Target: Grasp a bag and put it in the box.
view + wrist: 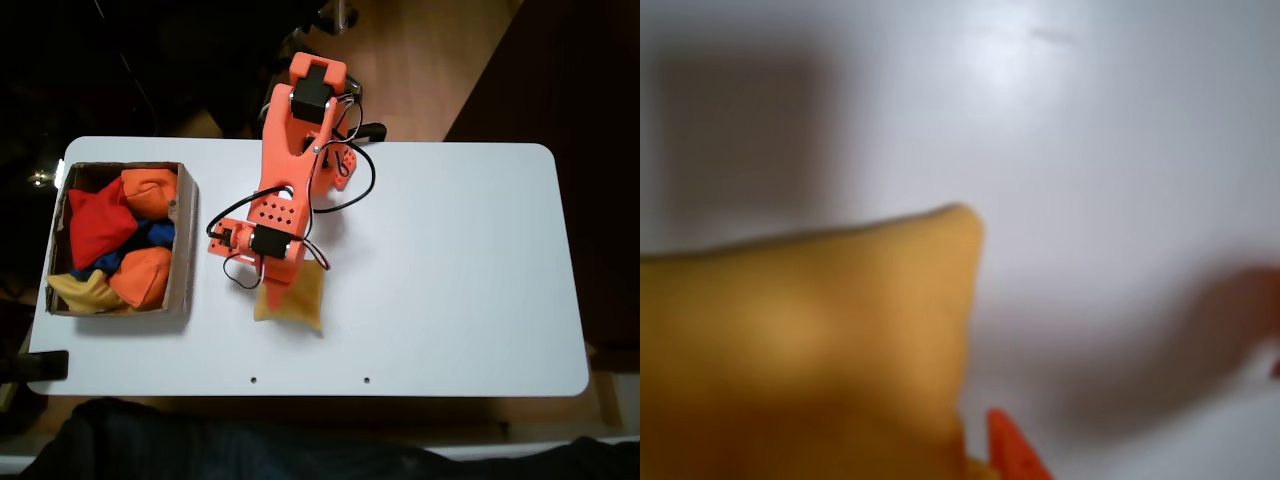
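Item: soft, square, mustard-yellow fabric bean bag. It lies flat on the white table, near the front-centre in the fixed view, well apart from the box. In the wrist view the same bag is seen blurred and very close, one rounded corner raised toward the middle of the picture.

Handling, as judged: a light, limp article with a loose filling is expected. The cloth is likely to give under pressure and to sag when lifted, so slipping is thought less of a risk than a shallow pinch of cloth alone. No fragility is expected. A hold across the upper edge or a corner, taken deep enough to gather filling as well as fabric, is judged best.

Tool: orange two-finger gripper of the orange plastic arm. It is placed at the bag's upper left edge, pointing down at it. One orange fingertip is seen just beside the bag's right edge in the wrist view. Whether the fingers are spread or pressed on the cloth cannot be told; contact is hidden by the arm and by blur.

Destination: small rectangular brown cardboard box with low walls, at the table's left end in the fixed view. It is already crowded with a red bag, orange bags, something blue and a partly hidden yellow bag.
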`<state>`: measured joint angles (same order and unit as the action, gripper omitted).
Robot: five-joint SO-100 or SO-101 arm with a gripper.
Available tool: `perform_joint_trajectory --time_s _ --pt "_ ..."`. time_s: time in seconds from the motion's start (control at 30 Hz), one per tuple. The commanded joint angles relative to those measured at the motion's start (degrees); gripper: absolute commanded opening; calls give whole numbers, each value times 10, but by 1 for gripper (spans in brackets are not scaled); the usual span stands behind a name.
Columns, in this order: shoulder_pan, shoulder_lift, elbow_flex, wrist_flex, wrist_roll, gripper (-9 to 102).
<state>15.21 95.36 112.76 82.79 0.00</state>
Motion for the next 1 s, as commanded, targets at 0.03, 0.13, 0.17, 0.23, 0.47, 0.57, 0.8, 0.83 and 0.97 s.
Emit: perform_joint_trajectory --time_s 0.03,0.13,0.17,0.23,0.47,0.57,0.8,0.83,0.97 --pt "-8 -4 -24 6 3 82" --pt "-12 -14 -25 6 4 85" --pt "-14 -18 -25 6 4 86" --pt "-18 -25 -28 6 4 86" --pt "-26 -44 -31 5 11 86" --pt "-29 -60 -33 5 14 86" --pt "-34 -95 -56 4 15 86" --pt "-34 -95 -56 3 13 86" --pt "-31 -95 -60 2 7 86"
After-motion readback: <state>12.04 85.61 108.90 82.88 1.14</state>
